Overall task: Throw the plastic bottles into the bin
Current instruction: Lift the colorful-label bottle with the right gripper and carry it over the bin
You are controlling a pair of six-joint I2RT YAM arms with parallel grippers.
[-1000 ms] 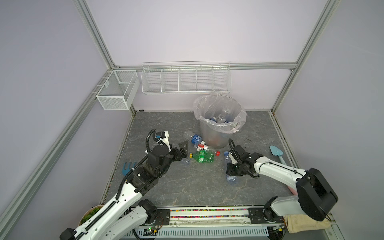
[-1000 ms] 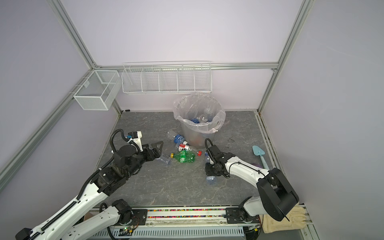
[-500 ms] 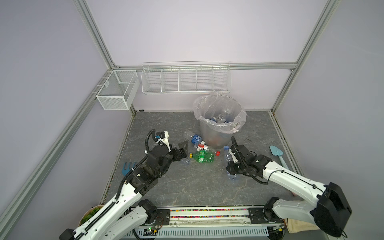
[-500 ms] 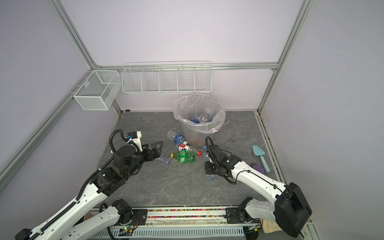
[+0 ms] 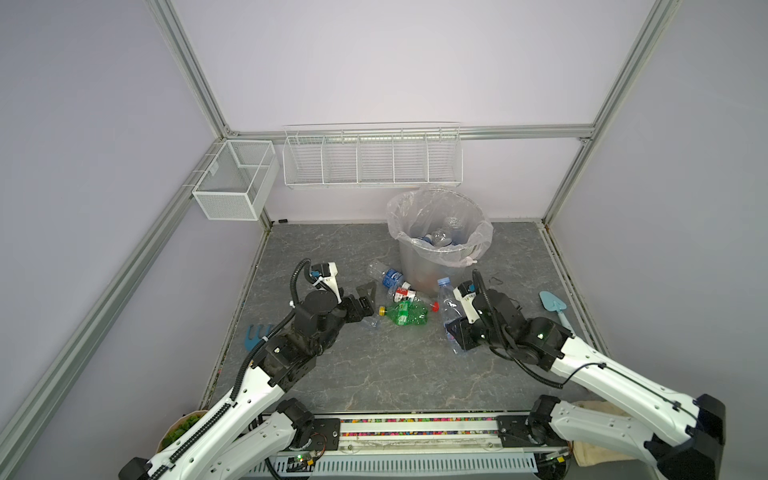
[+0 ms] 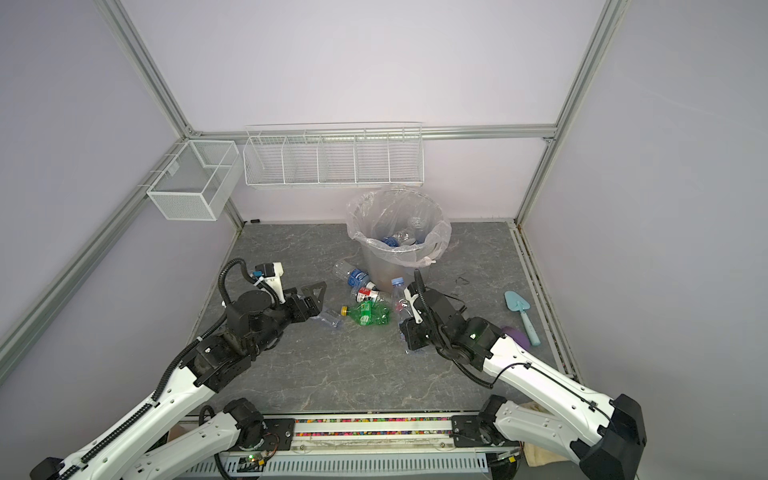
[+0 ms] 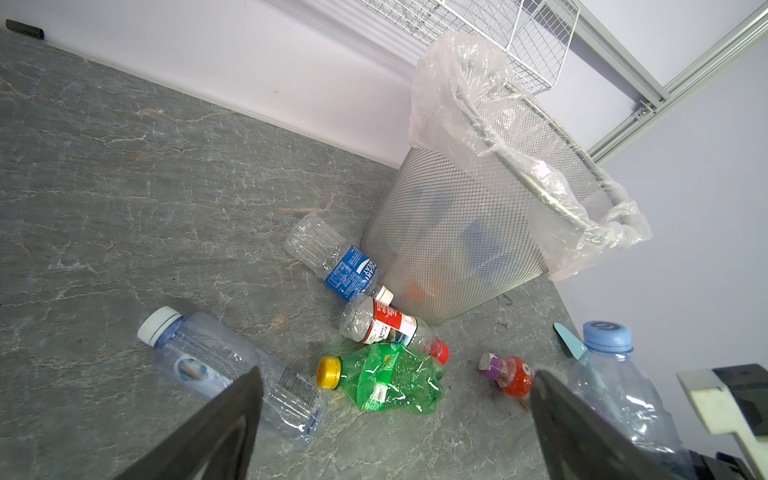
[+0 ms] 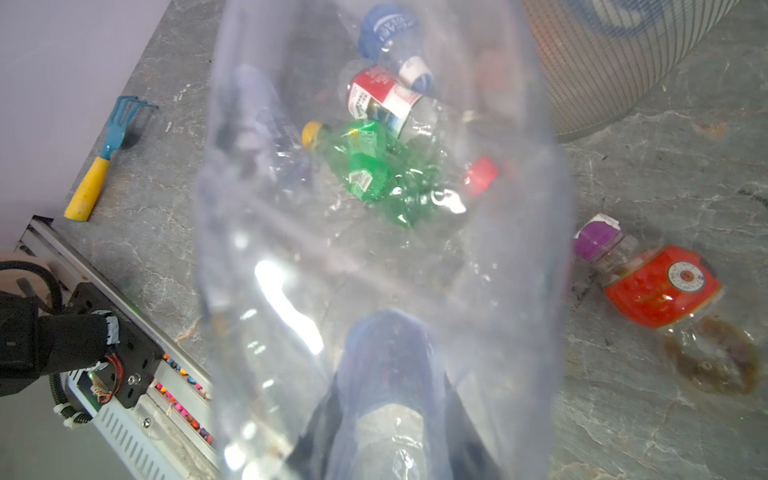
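The bin [image 5: 419, 266] holds several plastic bottles [image 5: 441, 237] inside its liner.

This is looking like a robotics lab test cell rather than any lived-in room. Plain lilac panels [image 5: 374, 62] are standing in an aluminium frame [image 5: 187, 70], closing in a grey stone-patterned worktop [image 5: 374, 374]. Two white and black robot arms [image 5: 232, 399] are reaching out from a metal rail [image 5: 415, 428] along the front edge. White wire baskets [image 5: 372, 160] are hanging from the frame, and cabling [image 5: 296, 282] is looping over the arms.
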